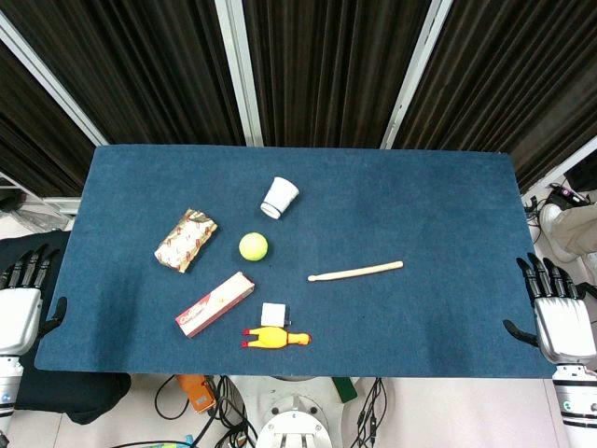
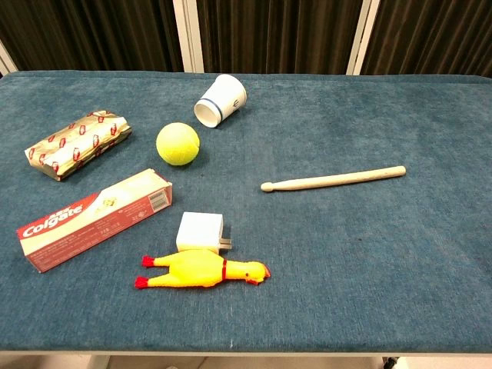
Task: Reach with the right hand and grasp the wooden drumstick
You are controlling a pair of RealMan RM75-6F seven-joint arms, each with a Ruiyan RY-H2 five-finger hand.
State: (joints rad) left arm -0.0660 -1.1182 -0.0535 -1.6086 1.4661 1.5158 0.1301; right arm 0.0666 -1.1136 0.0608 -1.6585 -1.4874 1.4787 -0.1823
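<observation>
The wooden drumstick (image 1: 355, 272) (image 2: 332, 180) lies flat on the blue table, right of centre, its tip pointing left. My right hand (image 1: 558, 311) hangs off the table's right edge near the front corner, fingers spread and holding nothing, well to the right of the drumstick. My left hand (image 1: 22, 301) rests off the left edge, fingers also apart and empty. Neither hand shows in the chest view.
Left of the drumstick lie a yellow tennis ball (image 1: 253, 246), a tipped white paper cup (image 1: 279, 197), a foil-wrapped packet (image 1: 186, 240), a toothpaste box (image 1: 215, 303), a small white block (image 1: 273, 315) and a yellow rubber chicken (image 1: 275, 338). Black curtains hang behind the table (image 1: 448, 205).
</observation>
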